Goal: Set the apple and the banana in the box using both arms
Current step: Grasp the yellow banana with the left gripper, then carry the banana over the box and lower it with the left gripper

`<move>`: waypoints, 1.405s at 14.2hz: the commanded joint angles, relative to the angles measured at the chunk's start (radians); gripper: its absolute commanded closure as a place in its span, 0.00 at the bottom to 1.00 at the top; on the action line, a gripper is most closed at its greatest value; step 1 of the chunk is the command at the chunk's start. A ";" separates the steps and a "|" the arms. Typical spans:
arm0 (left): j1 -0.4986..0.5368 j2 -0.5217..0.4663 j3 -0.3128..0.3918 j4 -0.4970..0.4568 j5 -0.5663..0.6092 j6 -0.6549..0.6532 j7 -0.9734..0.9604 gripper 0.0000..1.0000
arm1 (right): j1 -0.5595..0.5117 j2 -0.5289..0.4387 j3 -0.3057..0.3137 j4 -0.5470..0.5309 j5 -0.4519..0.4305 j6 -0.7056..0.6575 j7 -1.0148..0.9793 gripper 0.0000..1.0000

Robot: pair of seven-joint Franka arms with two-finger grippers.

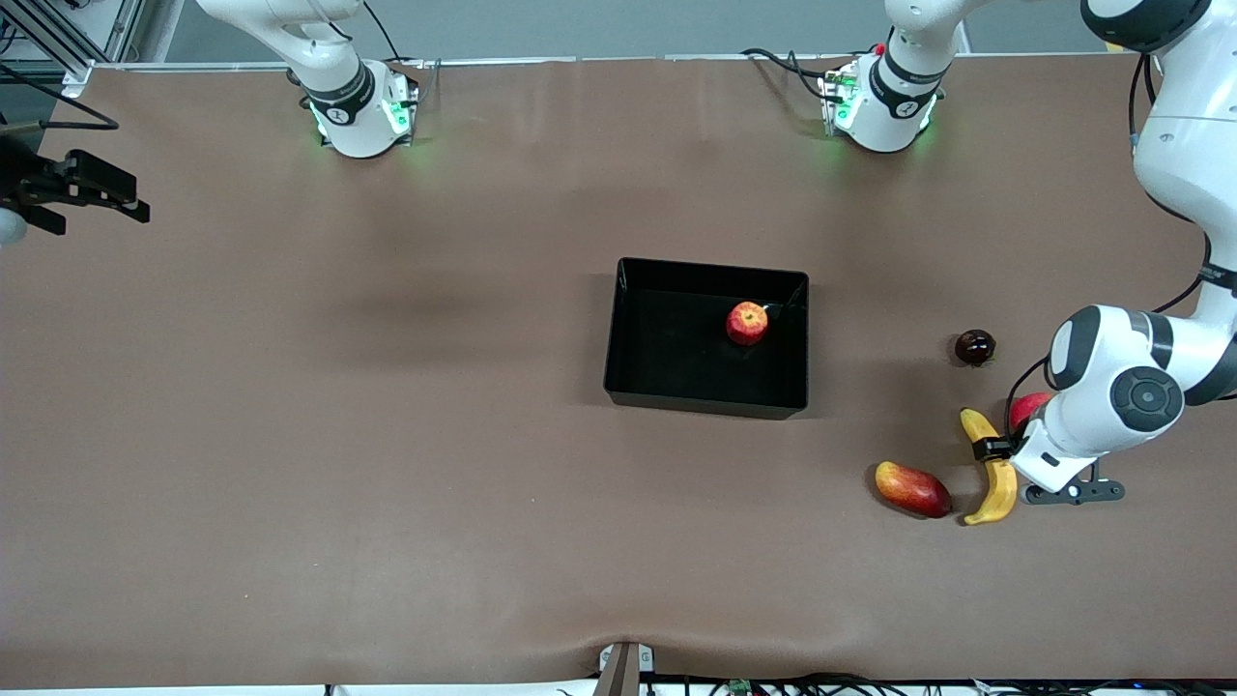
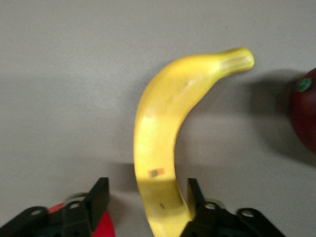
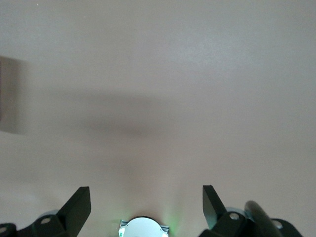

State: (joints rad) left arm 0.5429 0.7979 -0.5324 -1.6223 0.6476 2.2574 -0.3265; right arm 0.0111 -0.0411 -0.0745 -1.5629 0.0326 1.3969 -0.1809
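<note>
The apple (image 1: 747, 323) already sits in the box (image 1: 623, 329), while the banana (image 1: 992, 473) lies on the surface (image 1: 387, 435) toward the left arm's end, nearer the front camera than the box. The left end effector (image 2: 148, 195) straddles its mid-body, fingers spread and not yet pinching; the fruit looks light, smooth and bruisable, so a gentle mid-body grip suits. The right end effector (image 3: 146, 200) waits wide open and empty above bare surface at the right arm's end.

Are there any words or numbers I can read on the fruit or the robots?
No text can be read anywhere.
Sticker on the banana: a small orange patch with a dark dot, too blurred to read.
Green dot sticker on the dark red fruit: no letters visible.
Round marks on the two arm bases: too small to read.
</note>
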 commanded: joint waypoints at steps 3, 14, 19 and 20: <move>0.008 0.006 0.003 0.009 0.026 0.010 0.013 1.00 | 0.007 0.000 -0.004 0.012 -0.019 -0.025 -0.002 0.00; 0.003 -0.252 -0.343 -0.004 -0.134 -0.364 -0.106 1.00 | 0.010 -0.002 -0.004 0.014 -0.019 -0.027 0.001 0.00; -0.198 -0.221 -0.452 -0.008 -0.141 -0.420 -0.484 1.00 | 0.004 -0.002 -0.004 0.012 -0.017 -0.027 0.008 0.00; -0.257 -0.195 -0.451 -0.004 -0.137 -0.417 -0.585 1.00 | 0.006 -0.002 -0.004 0.012 -0.017 -0.027 0.008 0.00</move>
State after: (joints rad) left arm 0.3869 0.5658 -0.9840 -1.6396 0.5125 1.8567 -0.7668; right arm 0.0111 -0.0412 -0.0765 -1.5624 0.0321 1.3833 -0.1804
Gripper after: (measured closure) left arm 0.656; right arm 0.000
